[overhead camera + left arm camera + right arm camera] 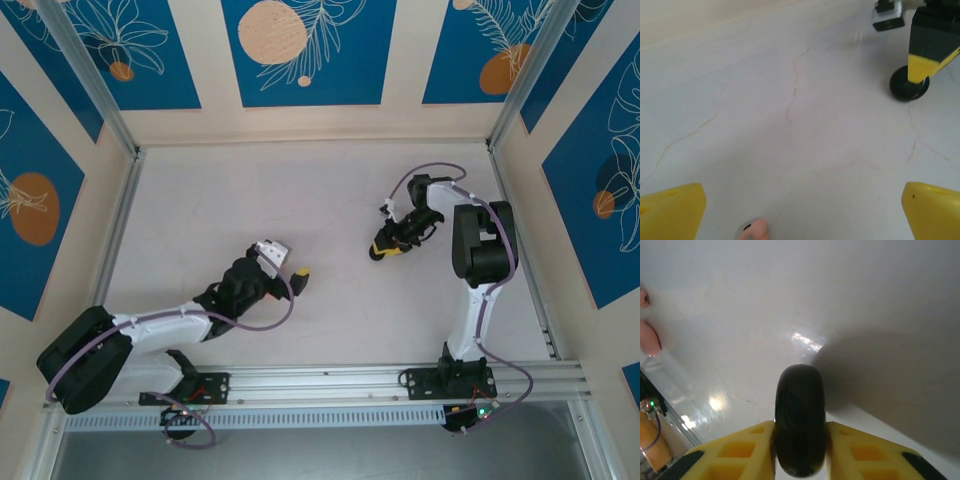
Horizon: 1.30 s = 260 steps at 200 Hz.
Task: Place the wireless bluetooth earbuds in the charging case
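Observation:
A salmon-pink earbud (752,231) lies on the table at the bottom edge of the left wrist view, just inside the left yellow finger (672,212). My left gripper (802,210) is wide open and well above the table (200,210), with nothing between its fingers. It reaches toward the table's middle (292,275). The black rounded charging case (800,420) stands on edge between the yellow fingers of my right gripper (800,440), which press its two sides. From the left wrist the case (909,87) rests on the table under the right gripper (927,55). In the top view that gripper (383,250) is right of centre.
Patterned blue and cream walls (310,50) enclose the pale table on three sides. A metal rail (330,382) runs along the near edge by the arm bases. Two pink shapes (649,336) sit at the left edge of the right wrist view, too cut off to identify.

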Available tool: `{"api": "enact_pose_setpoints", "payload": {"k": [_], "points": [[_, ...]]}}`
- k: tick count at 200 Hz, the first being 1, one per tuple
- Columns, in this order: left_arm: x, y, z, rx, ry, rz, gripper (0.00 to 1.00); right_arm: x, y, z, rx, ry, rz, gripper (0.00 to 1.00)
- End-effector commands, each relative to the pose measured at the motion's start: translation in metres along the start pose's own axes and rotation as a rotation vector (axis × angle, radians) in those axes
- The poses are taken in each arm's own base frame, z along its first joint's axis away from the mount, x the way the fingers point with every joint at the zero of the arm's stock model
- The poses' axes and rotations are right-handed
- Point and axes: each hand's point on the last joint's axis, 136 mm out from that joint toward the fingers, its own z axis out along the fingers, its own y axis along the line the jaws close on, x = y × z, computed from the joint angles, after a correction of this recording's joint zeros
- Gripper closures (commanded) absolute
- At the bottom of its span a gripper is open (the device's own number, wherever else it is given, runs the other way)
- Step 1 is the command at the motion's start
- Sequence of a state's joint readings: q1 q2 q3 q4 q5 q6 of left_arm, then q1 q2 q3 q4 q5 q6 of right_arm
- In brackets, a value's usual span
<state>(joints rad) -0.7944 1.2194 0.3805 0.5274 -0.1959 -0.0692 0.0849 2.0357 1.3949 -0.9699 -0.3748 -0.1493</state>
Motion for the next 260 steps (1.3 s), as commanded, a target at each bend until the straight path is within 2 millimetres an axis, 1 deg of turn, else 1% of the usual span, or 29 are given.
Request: {"api": "enact_pose_setpoints", "payload": {"k": [1,40,80,90,101,115,139,159,177,186,196,209,220,229,241,260], "points": [[0.007,0.003,-0.001,-0.023,0.089,0.021,0.0,0.003,-0.006,-0.003,0.021,0.015,0.031,0.63],[0.008,0.0,0.005,-0.009,0.181,-0.004,0.0,0.002,-0.004,-0.012,0.03,-0.006,0.06,0.59],[0.01,0.002,0.011,0.0,0.259,-0.131,0.0,-0.004,0.001,-0.024,0.044,-0.039,0.091,0.58],[0.011,0.004,0.011,-0.005,0.281,-0.182,0.0,-0.007,0.004,-0.027,0.041,-0.055,0.093,0.58],[0.012,0.002,0.011,0.014,0.313,-0.213,0.0,-0.01,0.009,-0.033,0.04,-0.079,0.095,0.57],[0.013,0.003,0.009,0.012,0.358,-0.218,0.01,-0.014,0.016,-0.04,0.049,-0.112,0.079,0.56],[0.012,0.01,0.003,-0.016,0.422,-0.216,0.02,-0.016,0.029,-0.049,0.083,-0.17,0.023,0.55],[0.011,0.02,-0.007,-0.065,0.49,-0.25,0.04,-0.013,0.049,-0.053,0.093,-0.224,-0.018,0.55],[0.011,0.028,-0.017,-0.117,0.561,-0.308,0.05,-0.011,0.077,-0.054,0.044,-0.284,-0.062,0.54],[0.01,0.03,-0.022,-0.139,0.593,-0.334,0.06,-0.012,0.08,-0.055,0.063,-0.315,-0.056,0.54],[0.011,0.03,-0.026,-0.157,0.636,-0.363,0.07,-0.012,0.083,-0.057,0.084,-0.348,-0.038,0.53],[0.013,0.028,-0.031,-0.176,0.694,-0.405,0.09,-0.011,0.091,-0.058,0.062,-0.385,-0.011,0.53],[0.015,0.023,-0.032,-0.17,0.744,-0.439,0.11,-0.011,0.105,-0.057,0.016,-0.42,-0.022,0.53],[0.019,0.02,-0.032,-0.171,0.786,-0.463,0.14,-0.008,0.117,-0.055,-0.011,-0.443,-0.039,0.51],[0.023,0.017,-0.031,-0.178,0.834,-0.493,0.15,-0.004,0.132,-0.051,-0.038,-0.473,-0.078,0.5],[0.033,0.018,-0.032,-0.216,0.888,-0.515,0.15,0.003,0.147,-0.045,-0.062,-0.494,-0.114,0.49]]}}
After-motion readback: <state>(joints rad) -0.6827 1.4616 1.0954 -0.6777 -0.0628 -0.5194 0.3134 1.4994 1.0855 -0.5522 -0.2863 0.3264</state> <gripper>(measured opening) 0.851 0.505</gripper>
